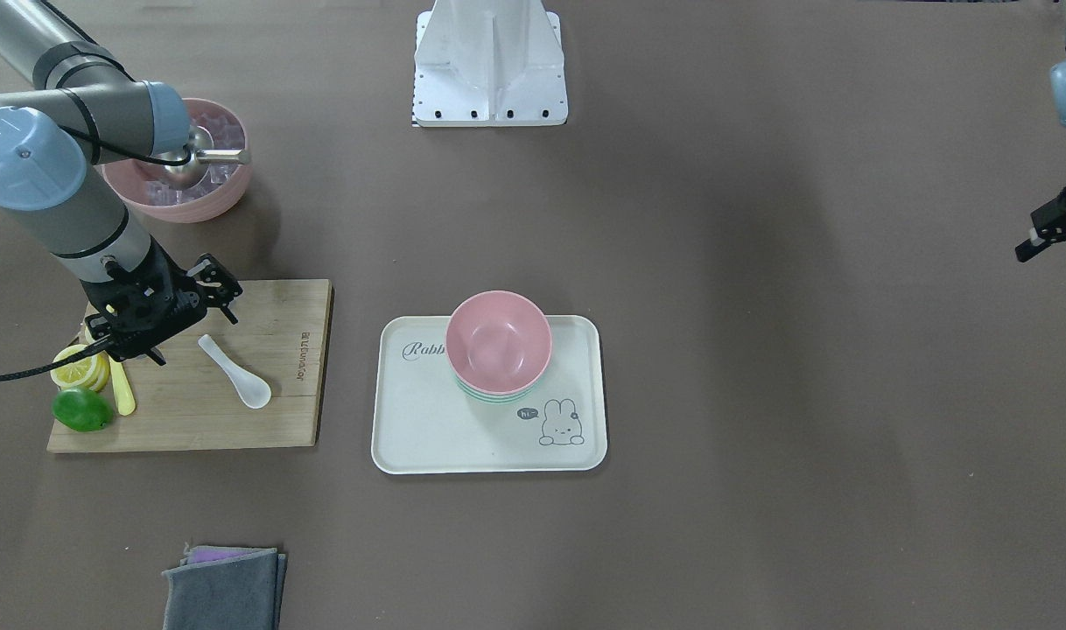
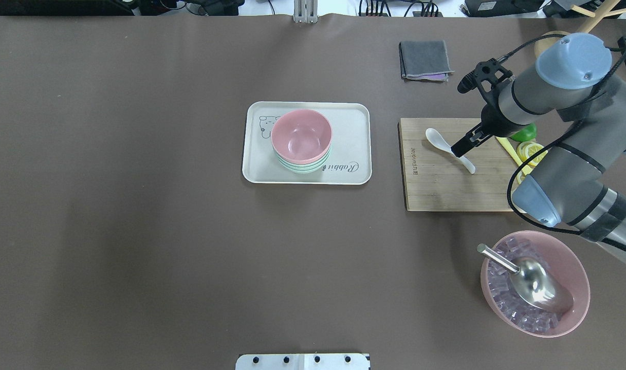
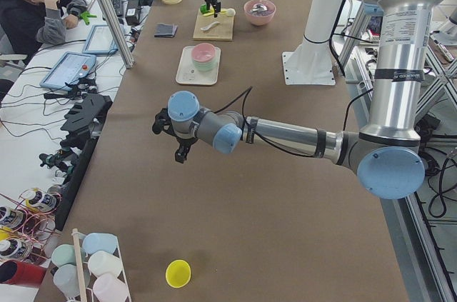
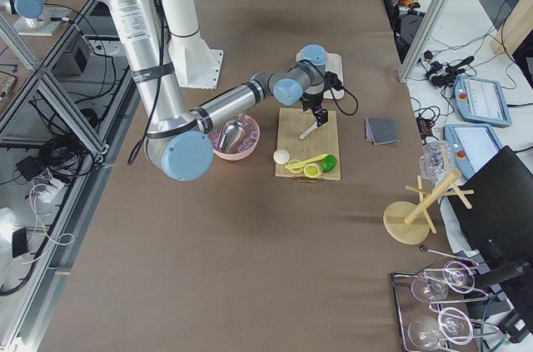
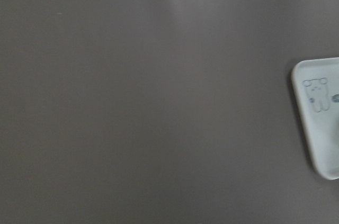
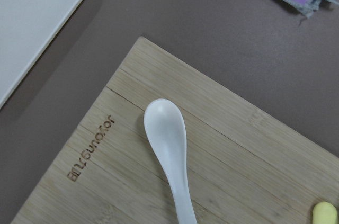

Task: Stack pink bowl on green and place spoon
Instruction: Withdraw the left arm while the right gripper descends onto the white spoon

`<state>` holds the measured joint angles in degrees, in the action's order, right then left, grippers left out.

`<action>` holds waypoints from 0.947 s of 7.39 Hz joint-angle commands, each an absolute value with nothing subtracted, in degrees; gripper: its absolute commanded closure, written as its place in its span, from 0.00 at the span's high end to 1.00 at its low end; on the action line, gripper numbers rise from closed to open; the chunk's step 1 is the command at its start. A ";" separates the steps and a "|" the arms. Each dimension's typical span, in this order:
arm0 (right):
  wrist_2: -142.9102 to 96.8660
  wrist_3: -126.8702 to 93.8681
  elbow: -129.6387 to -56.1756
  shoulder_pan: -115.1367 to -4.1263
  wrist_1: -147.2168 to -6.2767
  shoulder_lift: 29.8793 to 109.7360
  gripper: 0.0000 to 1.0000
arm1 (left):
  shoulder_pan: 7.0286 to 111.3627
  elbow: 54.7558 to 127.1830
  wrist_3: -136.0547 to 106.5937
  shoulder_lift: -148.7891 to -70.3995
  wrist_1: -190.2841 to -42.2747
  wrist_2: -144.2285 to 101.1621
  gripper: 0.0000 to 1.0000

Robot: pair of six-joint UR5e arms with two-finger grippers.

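The pink bowl (image 1: 498, 341) sits nested on the green bowl (image 1: 498, 395) on the cream rabbit tray (image 1: 428, 429); the stack also shows in the overhead view (image 2: 301, 136). The white spoon (image 1: 240, 374) lies on the wooden cutting board (image 1: 279, 394), bowl end toward the tray. My right gripper (image 2: 457, 122) is open and empty, hovering over the spoon's handle end. Its wrist view shows the spoon (image 6: 169, 144) lying untouched below. My left gripper (image 1: 1056, 262) is far off at the table's other end, mostly cut off, looks open and holds nothing.
A large pink bowl (image 2: 575, 277) of ice cubes with a metal scoop stands near the board. Lemon slices (image 1: 78, 367), a lime (image 1: 82, 409) and a yellow utensil (image 1: 123, 394) lie at the board's outer end. Folded cloths (image 2: 425, 59) lie beyond it.
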<state>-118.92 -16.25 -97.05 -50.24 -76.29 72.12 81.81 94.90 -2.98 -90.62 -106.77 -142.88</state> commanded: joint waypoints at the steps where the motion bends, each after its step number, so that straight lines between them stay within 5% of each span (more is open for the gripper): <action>1: -118.83 -12.05 -94.67 -48.96 -76.29 72.51 0.99 | 86.21 93.95 8.60 -88.68 -100.31 -143.00 1.00; 3: -118.74 -12.22 -92.29 -47.64 -76.29 71.63 0.83 | 86.31 93.96 8.61 -88.68 -100.28 -142.91 1.00; 7: -118.92 -12.13 -89.38 -47.37 -72.07 71.63 0.29 | 86.31 93.96 8.61 -88.33 -100.28 -142.82 1.00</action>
<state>-118.82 -12.13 -89.71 -47.41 -72.84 71.66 86.30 93.96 8.61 -88.44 -100.29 -142.86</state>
